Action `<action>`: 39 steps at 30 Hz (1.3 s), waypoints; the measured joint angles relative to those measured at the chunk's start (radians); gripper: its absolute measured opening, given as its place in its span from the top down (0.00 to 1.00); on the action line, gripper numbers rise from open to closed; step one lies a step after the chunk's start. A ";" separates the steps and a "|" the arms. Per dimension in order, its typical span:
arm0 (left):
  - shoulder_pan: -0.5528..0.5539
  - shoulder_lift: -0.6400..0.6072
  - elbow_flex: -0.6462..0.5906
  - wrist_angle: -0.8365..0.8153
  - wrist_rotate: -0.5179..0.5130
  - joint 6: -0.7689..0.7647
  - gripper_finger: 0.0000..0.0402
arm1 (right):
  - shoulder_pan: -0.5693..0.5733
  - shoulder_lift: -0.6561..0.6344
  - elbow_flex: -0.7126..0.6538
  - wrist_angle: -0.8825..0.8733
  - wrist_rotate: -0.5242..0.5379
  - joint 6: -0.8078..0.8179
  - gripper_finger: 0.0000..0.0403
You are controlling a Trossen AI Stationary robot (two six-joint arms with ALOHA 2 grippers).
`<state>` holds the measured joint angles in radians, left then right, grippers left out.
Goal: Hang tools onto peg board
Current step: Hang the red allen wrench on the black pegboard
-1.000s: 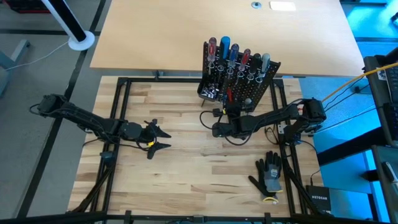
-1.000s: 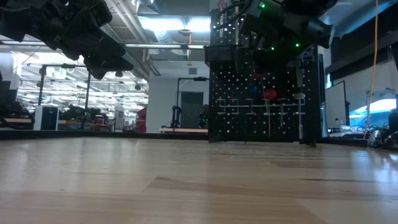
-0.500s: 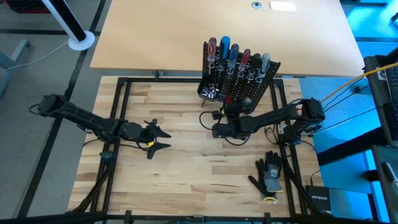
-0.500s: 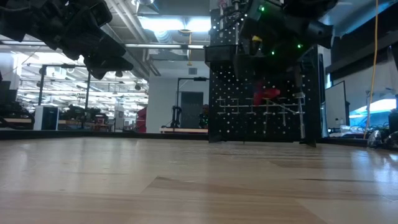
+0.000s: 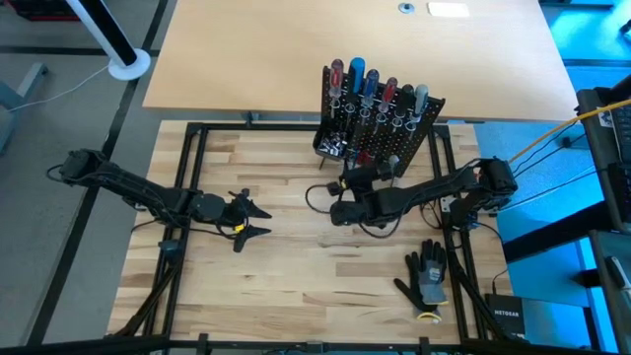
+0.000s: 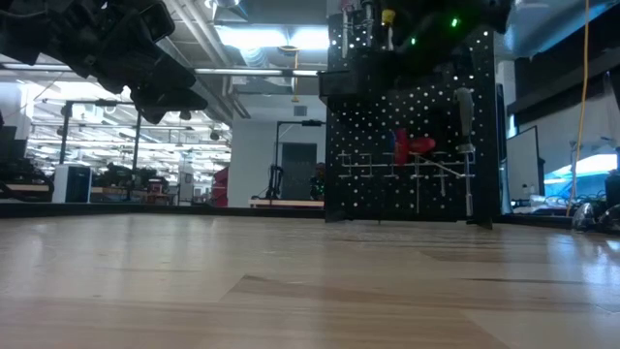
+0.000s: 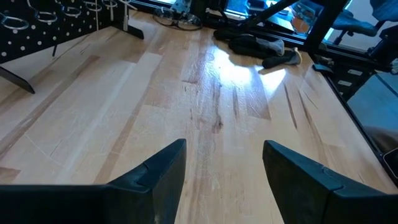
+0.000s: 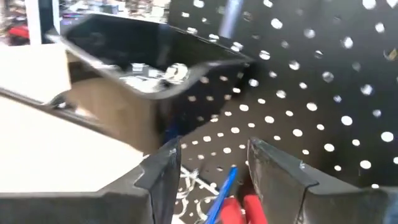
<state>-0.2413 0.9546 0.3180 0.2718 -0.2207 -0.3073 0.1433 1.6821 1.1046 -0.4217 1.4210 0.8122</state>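
Black perforated peg board (image 5: 394, 148) standing upright at table's far edge, leaning slightly. Screwdrivers (image 5: 375, 89) with red, blue and grey handles seated in top wire rings. Small tray (image 8: 143, 56) holding silver bits (image 8: 177, 71). Red-handled tool (image 6: 415, 146) hanging on lower rings.

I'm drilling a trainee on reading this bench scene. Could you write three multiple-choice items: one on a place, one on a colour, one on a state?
1. Where does the work glove lie?
A. beside the left arm
B. on the table's right side, nearer than the peg board
C. in the board's tray

2. The small handle low on the board is:
A. red
B. yellow
C. white

3. The left gripper is:
A. shut on a tool
B. open, empty
C. shut, empty

B: high view shows it there.
A: red in the low view.
B: its wrist view shows parted fingers over bare wood.
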 joint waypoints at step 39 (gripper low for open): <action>0.015 0.003 0.000 0.000 0.000 0.000 0.49 | 0.269 -0.058 -0.262 -0.548 -0.222 0.249 0.95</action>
<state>-0.2264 0.9581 0.3182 0.2714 -0.2207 -0.3073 0.4124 1.6238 0.8429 -0.9699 1.1986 1.0609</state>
